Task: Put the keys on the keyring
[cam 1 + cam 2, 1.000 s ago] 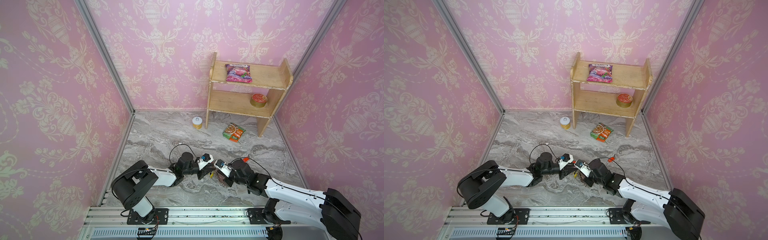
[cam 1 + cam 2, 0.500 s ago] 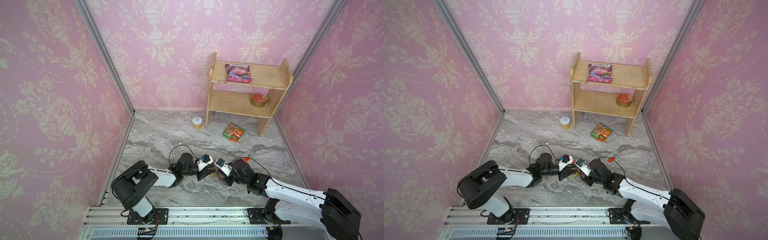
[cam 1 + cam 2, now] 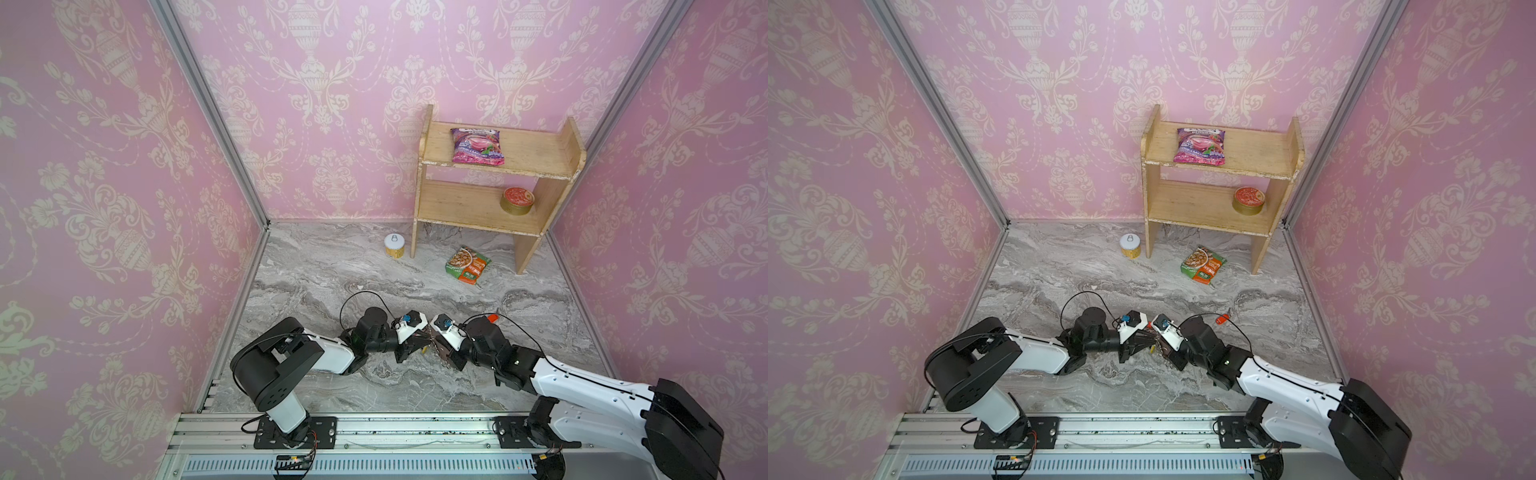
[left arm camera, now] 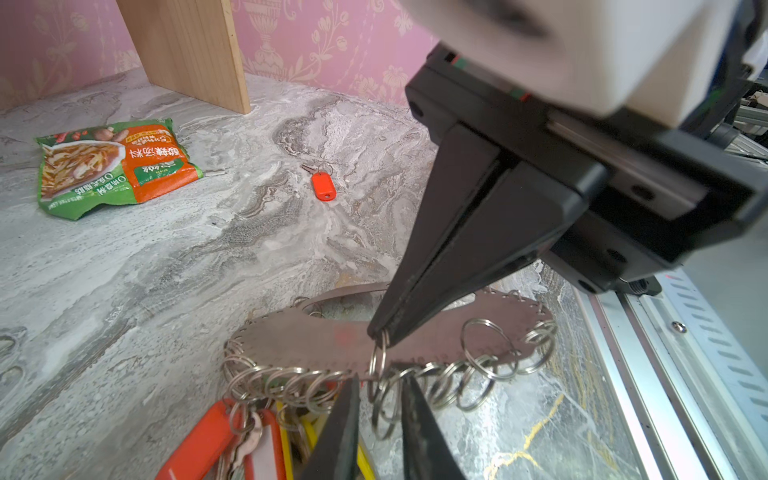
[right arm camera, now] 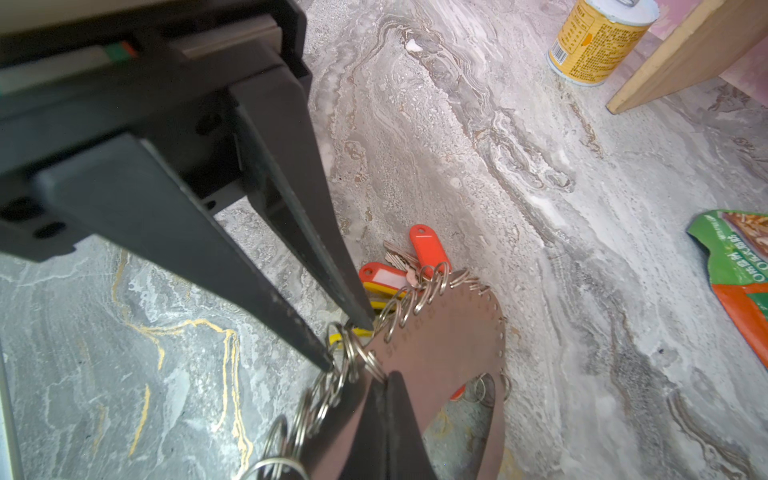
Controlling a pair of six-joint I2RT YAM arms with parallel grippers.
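in both top views the left gripper (image 3: pixel 420 338) and the right gripper (image 3: pixel 435 347) meet nose to nose at the front middle of the marble table (image 3: pixel 332 266). the keyring (image 3: pixel 1154 348) is mostly hidden between them (only a glint of rings and a bit of yellow shows). a lone red-tagged key (image 3: pixel 491 318) lies on the table on the far side of the right arm.

in the left wrist view the keyring (image 4: pixel 316 336) is held up off the table, its chain of rings running along the band's edge. the right gripper (image 4: pixel 379 332) has its fingers pressed together, pinching one ring at the tips. the left gripper's own fingers (image 4: pixel 345 432) stand a narrow gap apart on either side of a ring, not visibly pinching it. the keys (image 4: pixel 203 440), with orange and yellow tags, hang from the rings beside them. the red-tagged key (image 4: pixel 323 185) lies well apart, near a noodle packet (image 4: pixel 112 166).

in the right wrist view the left gripper (image 5: pixel 349 347) straddles a few rings, tips narrowly parted. orange-tagged keys (image 5: pixel 428 249) hang touching the band's end. a can (image 5: pixel 598 41) stands beside a wooden shelf leg (image 5: pixel 685 54).
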